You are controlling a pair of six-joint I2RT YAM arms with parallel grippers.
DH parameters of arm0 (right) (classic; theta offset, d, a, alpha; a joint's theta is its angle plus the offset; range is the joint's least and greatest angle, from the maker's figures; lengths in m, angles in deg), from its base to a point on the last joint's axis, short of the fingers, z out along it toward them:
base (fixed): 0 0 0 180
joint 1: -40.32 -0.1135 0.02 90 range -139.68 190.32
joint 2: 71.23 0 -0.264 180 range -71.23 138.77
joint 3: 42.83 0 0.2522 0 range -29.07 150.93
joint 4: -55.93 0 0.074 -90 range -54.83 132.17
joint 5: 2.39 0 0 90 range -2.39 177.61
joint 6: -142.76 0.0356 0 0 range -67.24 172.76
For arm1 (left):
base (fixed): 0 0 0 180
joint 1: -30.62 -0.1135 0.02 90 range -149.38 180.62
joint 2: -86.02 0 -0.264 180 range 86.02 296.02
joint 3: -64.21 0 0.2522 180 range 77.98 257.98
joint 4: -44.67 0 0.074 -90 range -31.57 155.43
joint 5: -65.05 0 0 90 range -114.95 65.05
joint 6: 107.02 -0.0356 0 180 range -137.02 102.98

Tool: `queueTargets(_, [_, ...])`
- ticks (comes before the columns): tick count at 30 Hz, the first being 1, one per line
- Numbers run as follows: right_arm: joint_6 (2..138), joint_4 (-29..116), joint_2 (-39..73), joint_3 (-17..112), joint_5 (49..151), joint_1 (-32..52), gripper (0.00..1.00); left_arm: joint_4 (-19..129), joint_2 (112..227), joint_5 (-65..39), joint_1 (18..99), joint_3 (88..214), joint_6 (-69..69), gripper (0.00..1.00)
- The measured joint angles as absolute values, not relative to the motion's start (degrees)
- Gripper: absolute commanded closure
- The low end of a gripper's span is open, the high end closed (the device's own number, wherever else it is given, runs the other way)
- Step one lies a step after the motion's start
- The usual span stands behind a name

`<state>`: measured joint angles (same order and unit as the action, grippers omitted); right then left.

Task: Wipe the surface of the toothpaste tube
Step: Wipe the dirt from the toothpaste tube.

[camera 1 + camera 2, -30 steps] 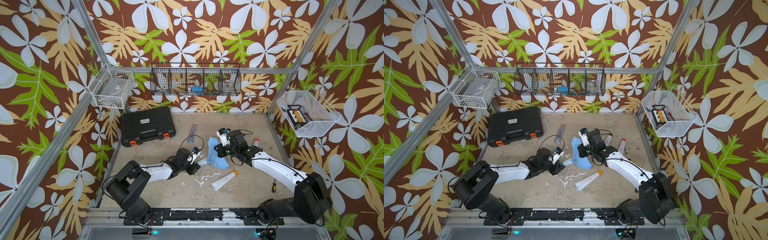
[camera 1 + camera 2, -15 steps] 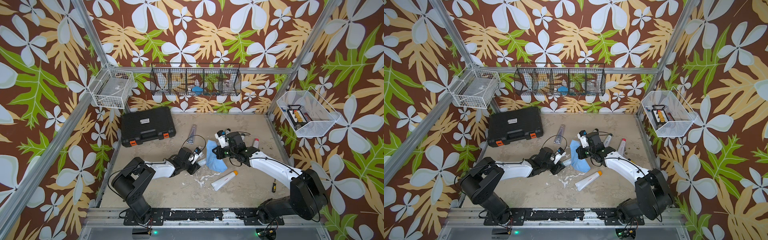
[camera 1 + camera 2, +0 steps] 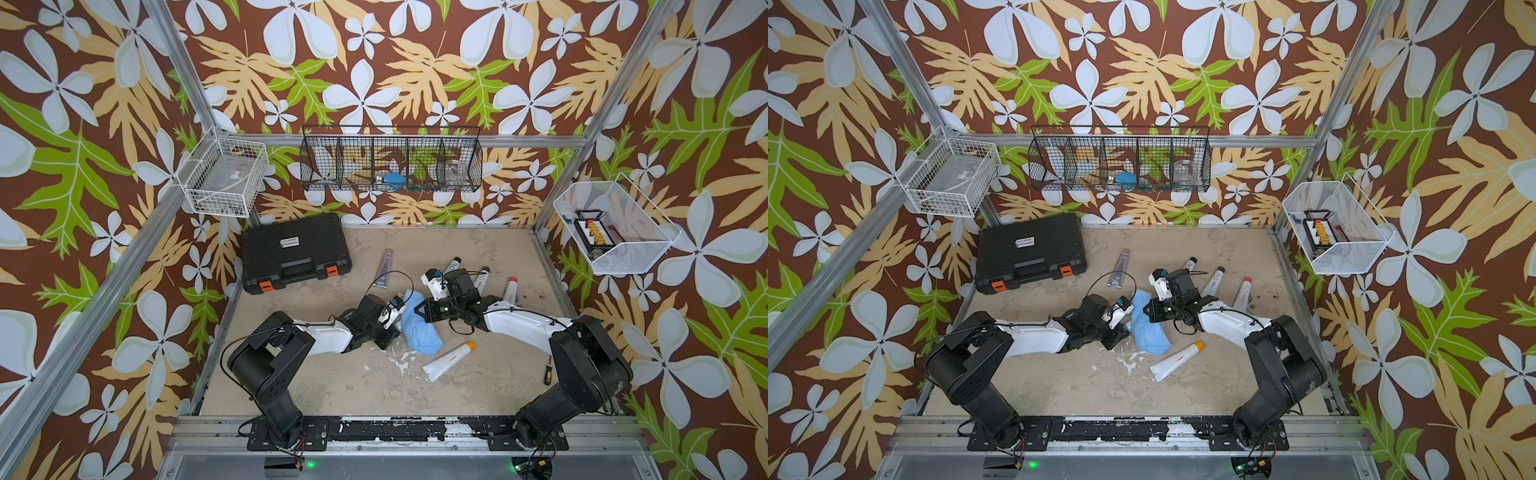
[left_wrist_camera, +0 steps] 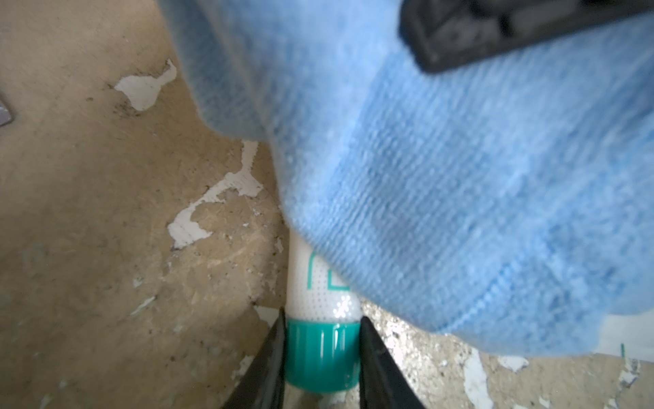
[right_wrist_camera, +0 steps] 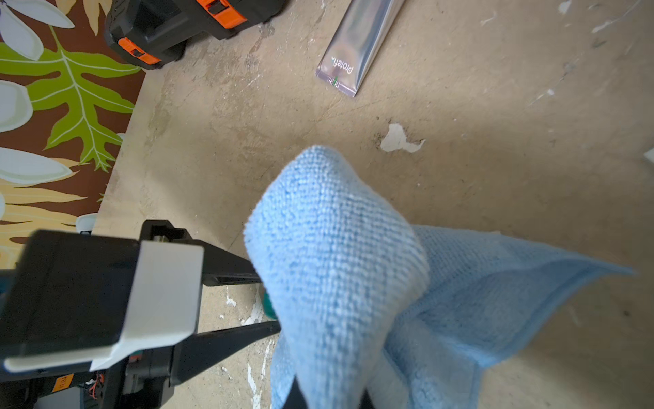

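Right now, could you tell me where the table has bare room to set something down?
The widest bare patch of table is the front strip between the arm bases, before the orange-capped tube. Another lies at the back right, behind the row of tubes. The middle is crowded: the left gripper on the green-capped tube, the right gripper with the blue cloth.

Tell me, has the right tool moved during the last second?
Yes. In a top view the right tool, holding the blue cloth, has shifted away from the pink-capped tube, toward the left arm.
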<state>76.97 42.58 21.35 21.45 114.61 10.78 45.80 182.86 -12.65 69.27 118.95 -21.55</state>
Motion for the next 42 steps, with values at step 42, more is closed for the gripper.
queueTargets(42, [68.12,37.72,32.19,28.40,94.90,12.77,1.00,45.37,182.75,-12.04,69.36,118.79,-23.32,0.82])
